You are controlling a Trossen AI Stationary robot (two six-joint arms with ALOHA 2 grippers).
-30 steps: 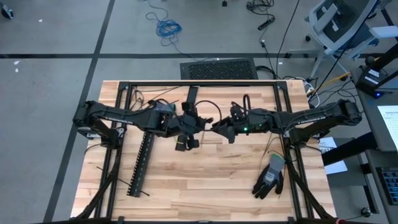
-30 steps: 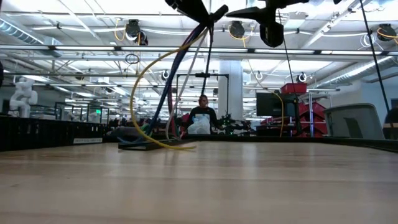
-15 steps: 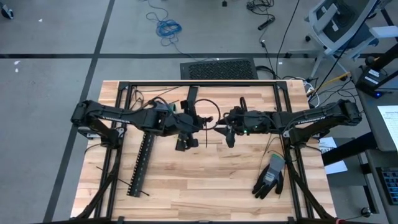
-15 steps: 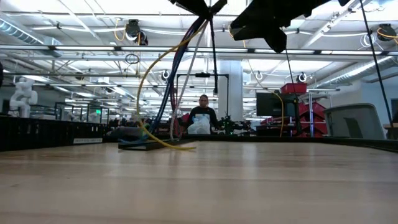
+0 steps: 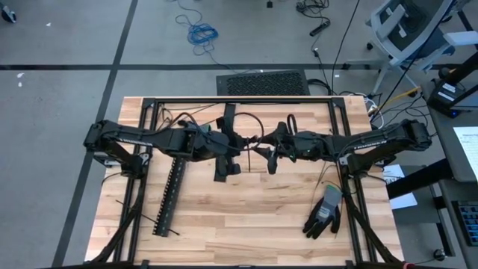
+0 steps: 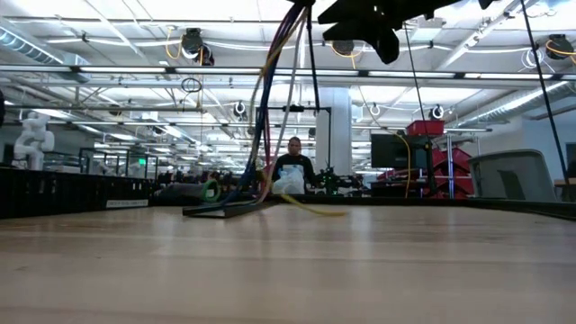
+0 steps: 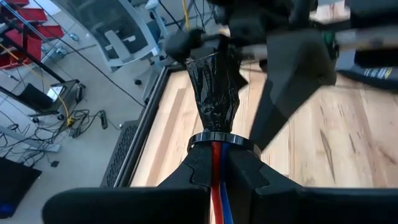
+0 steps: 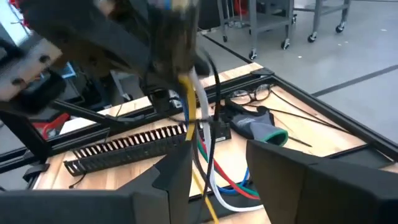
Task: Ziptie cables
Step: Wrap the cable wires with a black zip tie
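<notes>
Left gripper (image 7: 217,163) clamps the cables (image 7: 217,180) (held aloft); right gripper (image 5: 270,158) half-open just beside.

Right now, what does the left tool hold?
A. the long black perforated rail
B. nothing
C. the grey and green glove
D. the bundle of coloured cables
D: in the left wrist view the left tool is shut on the cables, whose red and blue wires run between its fingers, while the glove lies on the table.
</notes>
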